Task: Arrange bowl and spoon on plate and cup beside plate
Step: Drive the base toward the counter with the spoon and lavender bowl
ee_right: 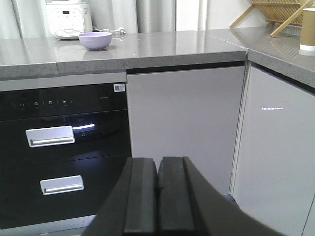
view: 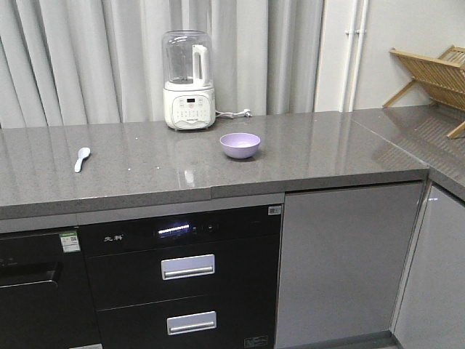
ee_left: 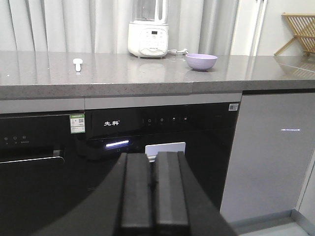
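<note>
Bowl (view: pixel 240 145): lavender, upright, empty, on the grey countertop (view: pixel 327 153) just in front and right of the white blender (view: pixel 188 80). Spoon (view: pixel 82 158): pale, lying flat, well apart at the counter's left. Cup (ee_right: pixel 307 29): brown paper, upright on the side counter by the wooden drying rack (view: pixel 432 76). Plate: not in view. Items lie scattered and none is grouped, so the arrangement looks unstarted. Left gripper (ee_left: pixel 152 169): jaws pressed together on nothing, held before the dark appliance fronts, above counter height, pointing level ahead. Right gripper (ee_right: pixel 157 167): likewise clenched, empty, above counter height before the grey cabinet door; both arms read as parked.
</note>
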